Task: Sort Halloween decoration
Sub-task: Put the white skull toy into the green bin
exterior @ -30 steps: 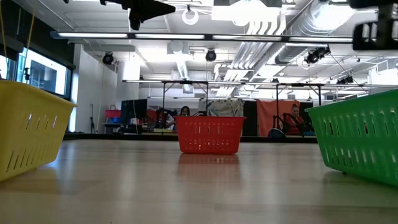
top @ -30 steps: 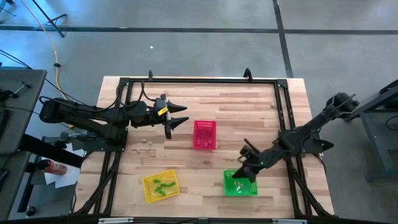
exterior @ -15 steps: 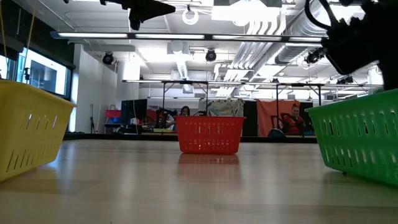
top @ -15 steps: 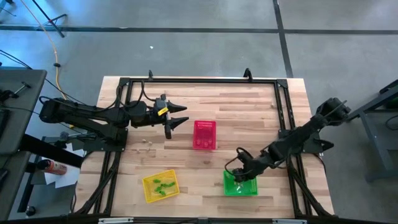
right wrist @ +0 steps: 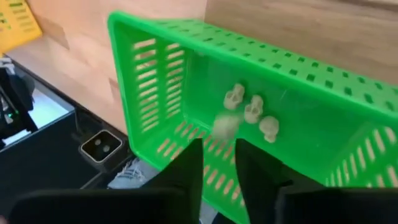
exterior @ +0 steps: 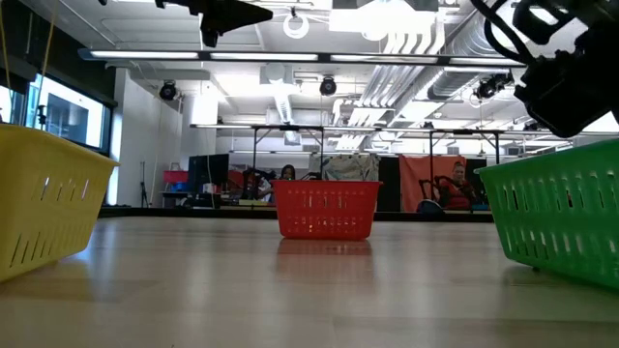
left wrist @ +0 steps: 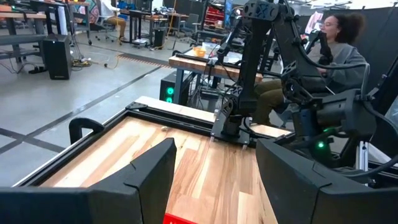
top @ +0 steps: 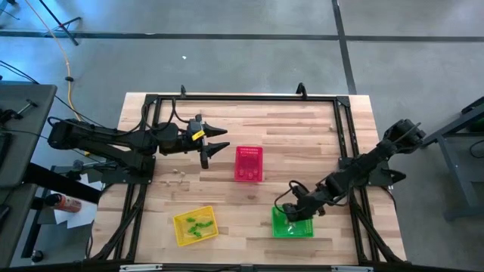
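Observation:
Three pale skull trinkets [right wrist: 254,109] lie on the floor of the green basket [right wrist: 155,74], and a fourth pale one [right wrist: 225,124] shows blurred beside them. My right gripper [right wrist: 219,167] slants down over this basket [top: 292,224], its fingers a little apart with nothing between them. Several green trinkets [top: 198,225] lie in the yellow basket [top: 181,233]. A few pale trinkets [top: 179,172] rest on the table. My left gripper [top: 218,143] waits open and level above the table, left of the red basket [top: 249,163].
A black frame [top: 242,98] runs along the table's far edge and both sides. In the low view the yellow basket [exterior: 48,193], the red basket [exterior: 326,208] and the green basket [exterior: 561,217] stand on bare wood. People sit in the room beyond the table [left wrist: 336,43].
My right gripper has come down toward the green basket and rolled about its own axis. In the low view it has sunk into the upper right of the picture. The baskets have stayed where they were.

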`<action>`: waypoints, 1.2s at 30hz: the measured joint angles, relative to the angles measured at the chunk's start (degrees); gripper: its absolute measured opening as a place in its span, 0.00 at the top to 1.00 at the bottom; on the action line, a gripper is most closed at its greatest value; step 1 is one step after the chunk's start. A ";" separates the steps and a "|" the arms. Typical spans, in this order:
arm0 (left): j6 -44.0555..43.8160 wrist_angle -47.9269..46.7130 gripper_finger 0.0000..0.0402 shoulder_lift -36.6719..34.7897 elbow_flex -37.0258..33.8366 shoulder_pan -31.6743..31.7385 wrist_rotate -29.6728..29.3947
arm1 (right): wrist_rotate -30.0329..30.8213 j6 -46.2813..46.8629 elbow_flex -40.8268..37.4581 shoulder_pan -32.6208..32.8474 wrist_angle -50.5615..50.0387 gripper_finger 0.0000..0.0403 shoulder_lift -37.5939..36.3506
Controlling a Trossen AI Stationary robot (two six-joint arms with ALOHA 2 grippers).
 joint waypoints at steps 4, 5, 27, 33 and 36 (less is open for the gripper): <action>0.02 0.00 0.47 -0.01 0.00 0.01 0.00 | -0.47 -1.63 0.00 0.00 0.67 0.69 -0.08; 0.01 -0.01 0.47 0.00 0.00 0.00 0.00 | -0.76 -2.17 0.00 0.00 0.97 0.67 -0.12; -0.94 0.17 0.47 -0.02 0.00 0.02 7.52 | 36.23 -81.71 0.02 -13.43 40.04 0.63 -13.70; 0.95 0.57 0.47 -0.02 0.00 0.02 8.33 | 28.36 -86.01 0.02 -22.66 38.67 0.63 -13.54; 3.52 0.61 0.47 -0.02 0.00 0.02 9.16 | 22.38 -88.74 0.02 -26.19 38.87 0.63 -13.55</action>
